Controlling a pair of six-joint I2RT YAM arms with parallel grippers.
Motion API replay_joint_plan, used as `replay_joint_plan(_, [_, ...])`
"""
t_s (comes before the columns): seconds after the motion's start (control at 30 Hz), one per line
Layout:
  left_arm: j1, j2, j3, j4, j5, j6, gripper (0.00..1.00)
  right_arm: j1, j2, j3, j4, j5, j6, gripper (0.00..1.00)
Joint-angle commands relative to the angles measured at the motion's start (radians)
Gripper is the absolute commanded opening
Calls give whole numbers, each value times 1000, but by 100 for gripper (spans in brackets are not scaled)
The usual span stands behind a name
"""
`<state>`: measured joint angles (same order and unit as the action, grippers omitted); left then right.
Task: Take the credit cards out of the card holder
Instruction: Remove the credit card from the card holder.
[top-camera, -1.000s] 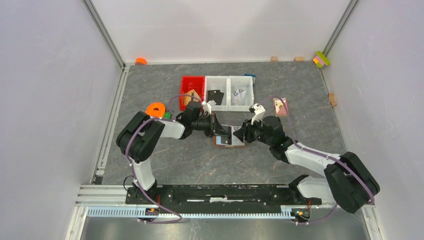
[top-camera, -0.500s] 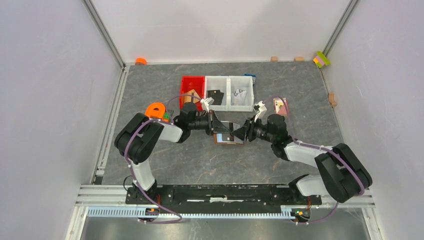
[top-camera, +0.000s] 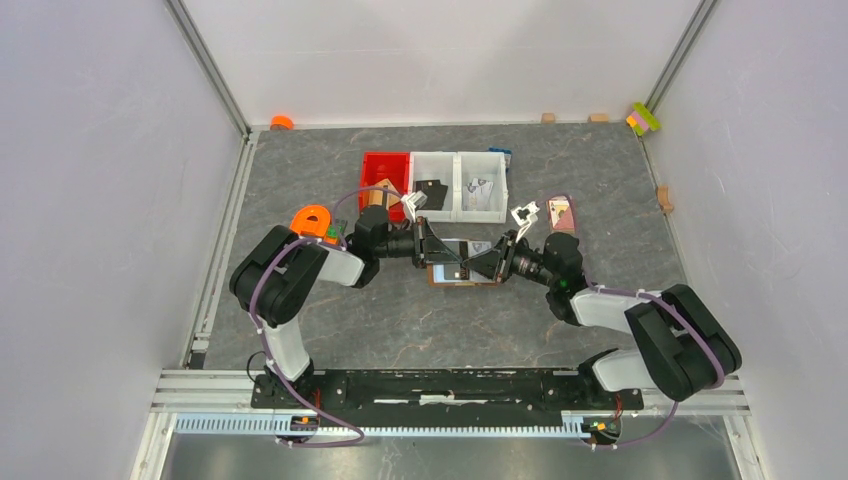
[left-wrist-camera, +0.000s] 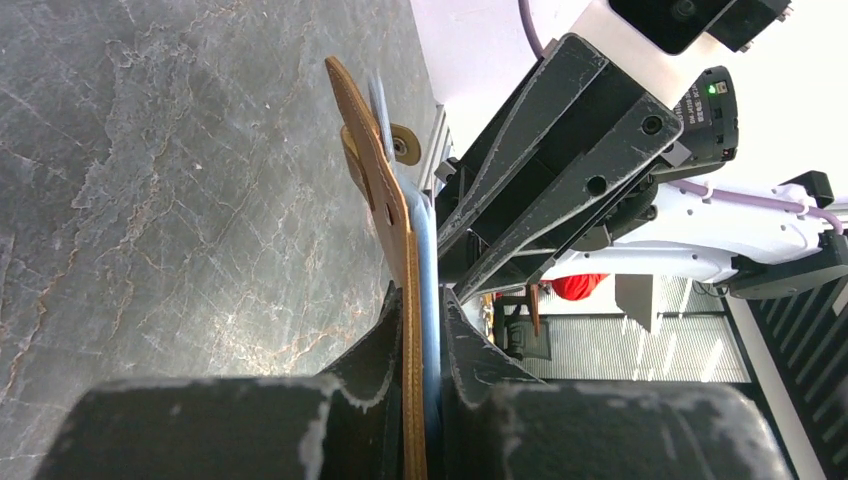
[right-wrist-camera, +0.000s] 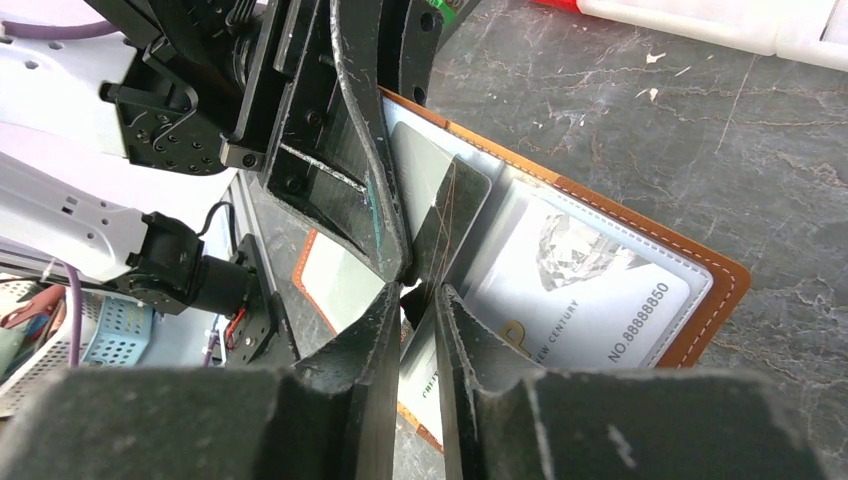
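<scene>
Since approx. 1 s ago the R fingers (top-camera: 491, 262) have been brought in toward the L fingers (top-camera: 428, 241), and their gap has been narrowed from roughly half-spread to a slit. In the R wrist view that slit is seen closing on the edge of a dark grey credit card (right-wrist-camera: 455, 215), which sticks part-way out of its pocket. A pinch is judged not yet made, so how firm it will be can't be told.

The card holder (top-camera: 462, 272) is held open well above the surface (top-camera: 400, 320), between the two arms. Its brown flap (left-wrist-camera: 375, 170) and pale blue lining are kept clamped by the L fingers (left-wrist-camera: 385, 335), pressed tight on the leather w/ no change over the last second.

A 2nd, pale printed card (right-wrist-camera: 580, 280) is seen behind the clear window, fully seated.

Meaning for the task: approach is done and extraction of card no. 1 is about to be started; nothing is out yet. A pull along the pocket's axis is prob. needed while the flap is braced. Risk: the thin card may be slipped or bent if the grip is shallow.
</scene>
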<state>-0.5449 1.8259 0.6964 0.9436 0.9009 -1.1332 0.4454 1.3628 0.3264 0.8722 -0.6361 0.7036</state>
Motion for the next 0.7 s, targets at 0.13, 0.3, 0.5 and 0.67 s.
replay_joint_plan(0.13, [-6, -5, 14, 95, 25, -31, 11, 9, 31, -14, 142, -98, 79, 19])
replay_joint_plan(0.3, [-6, -4, 11, 122, 29, -48, 17, 10, 45, -13, 153, -101, 86, 5])
replay_joint_plan(0.5, [-2, -17, -1, 141, 26, -52, 29, -32, 36, -38, 137, -62, 101, 0])
replay_joint_plan(0.67, [6, -21, -7, 149, 25, -54, 30, -75, 37, -77, 209, -66, 160, 0])
